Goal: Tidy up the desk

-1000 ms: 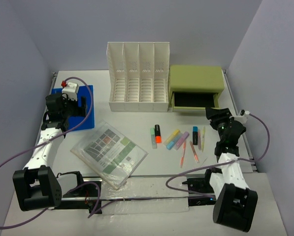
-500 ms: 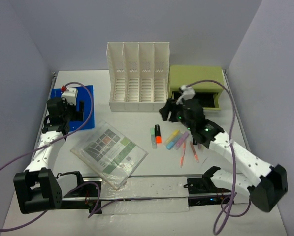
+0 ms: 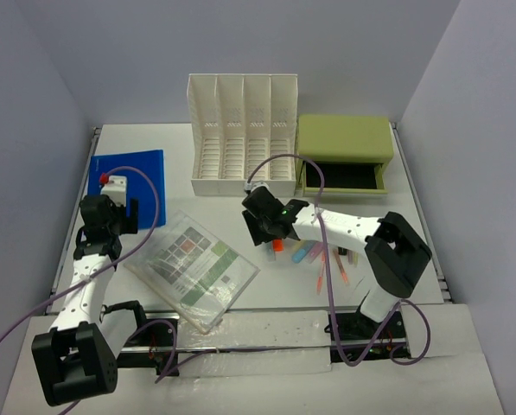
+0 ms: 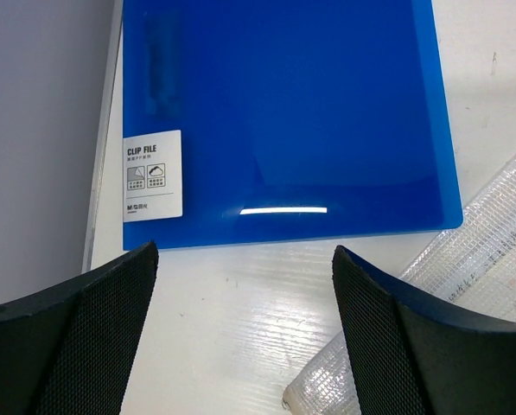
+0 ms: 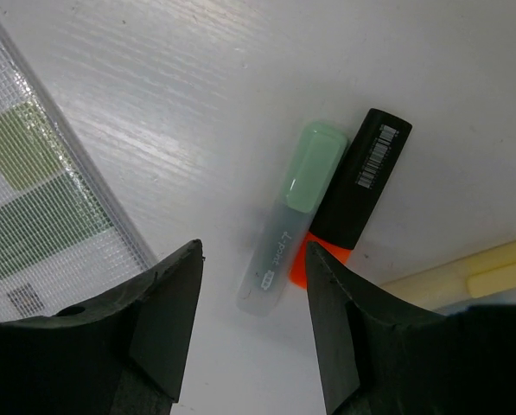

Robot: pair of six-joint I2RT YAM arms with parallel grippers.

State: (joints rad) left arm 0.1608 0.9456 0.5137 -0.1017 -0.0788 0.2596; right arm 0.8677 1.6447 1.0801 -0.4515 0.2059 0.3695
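The large flat white desk (image 3: 171, 143) lay under both arms and carried everything else. The left gripper (image 4: 242, 255) hung well above the desk with its jaws spread wide and nothing between them. A glossy blue plastic clip-file folder (image 4: 283, 112) with a white label lay flat just ahead of its fingertips. The corner of a clear mesh zip pouch (image 4: 465, 285) reached in beside its right finger. The right gripper (image 5: 253, 259) pointed down at the desk with its jaws parted and pinching nothing. A translucent highlighter with a pale green cap (image 5: 292, 207) lay on the desk in the gap between its fingers, untouched as far as the wrist view showed. A black-capped orange highlighter (image 5: 357, 181) lay against that one on the side of the gripper's right finger, and a pale yellow highlighter (image 5: 465, 272) lay further out on that side. The mesh pouch, with a printed sheet inside, sat just outside the left finger. Beyond the right gripper, at the far side of the desk, stood a white slotted file rack (image 3: 243, 134) and beside it a green drawer box (image 3: 342, 154) with its drawer open.
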